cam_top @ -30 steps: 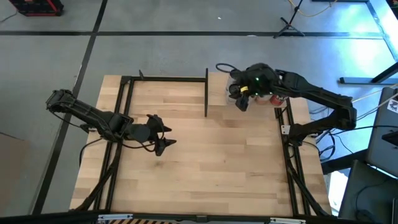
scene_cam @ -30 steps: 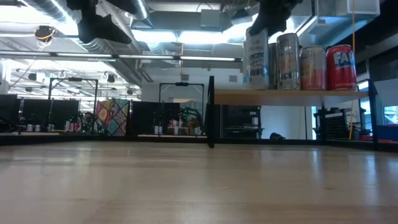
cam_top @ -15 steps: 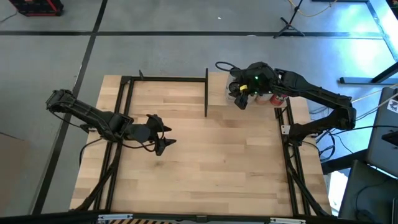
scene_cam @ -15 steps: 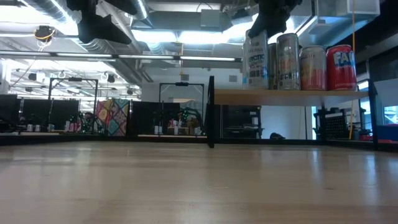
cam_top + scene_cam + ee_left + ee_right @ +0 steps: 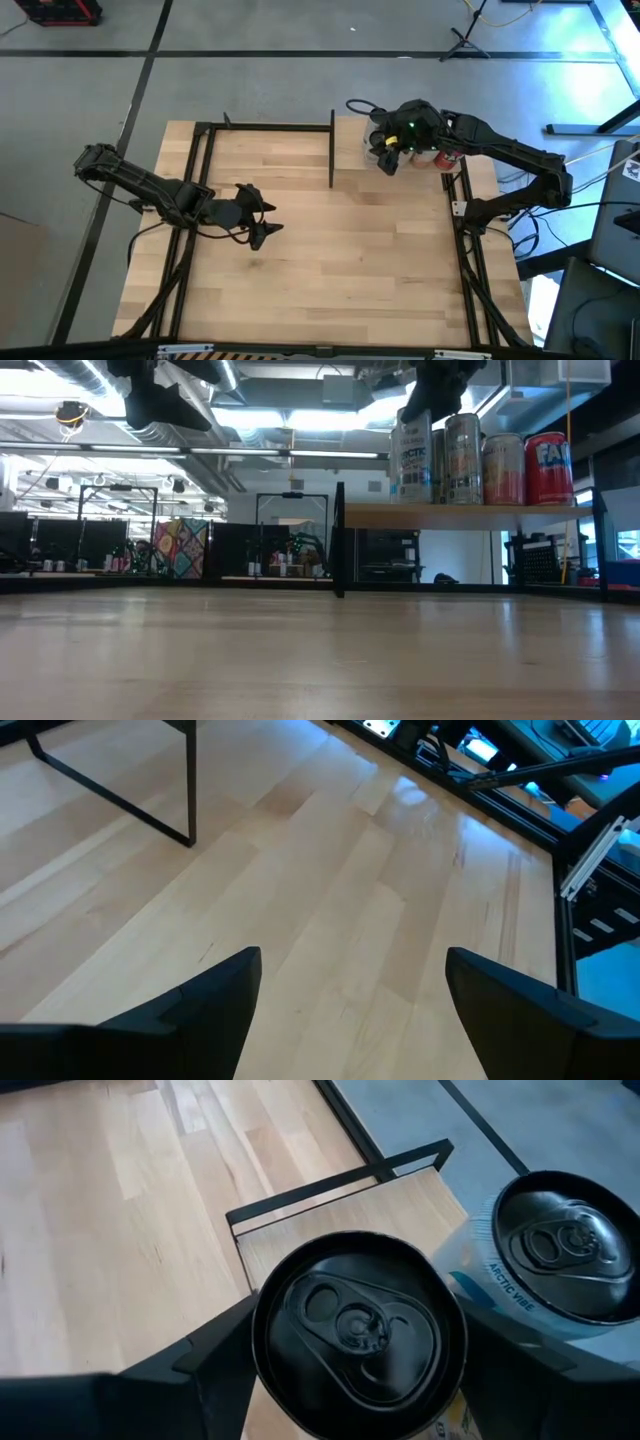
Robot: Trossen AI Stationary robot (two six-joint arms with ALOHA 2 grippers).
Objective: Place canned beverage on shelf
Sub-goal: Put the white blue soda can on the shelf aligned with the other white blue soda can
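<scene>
The right gripper (image 5: 355, 1370) has let go of a black-topped beverage can (image 5: 358, 1330), its two dark fingers (image 5: 215, 1355) opening on either side of it. The can stands upright, its pull tab facing the wrist camera. In the high view this gripper (image 5: 388, 158) sits over the raised shelf (image 5: 350, 150) at the table's far right corner, with the right arm (image 5: 510, 155) reaching in from the right edge.

Just beside the released can stands a white can (image 5: 560, 1260) with a dark lid and blue lettering. In the low view a white-and-blue can (image 5: 412, 458) is at the left end of a row on the shelf board (image 5: 460, 515), with the gripper's dark bulk directly above it; whether it is the released can or its neighbour cannot be told. Next along come a silver can (image 5: 462, 458), an orange-red can (image 5: 503, 468) and a red can (image 5: 548, 466), all upright and close together. A thin black post (image 5: 340, 540) marks the shelf's left edge.

The left gripper (image 5: 262, 232) hovers above the bare plank tabletop (image 5: 330, 260) on the left, well apart from the shelf, its fingers (image 5: 215, 1000) spread wide around nothing.
</scene>
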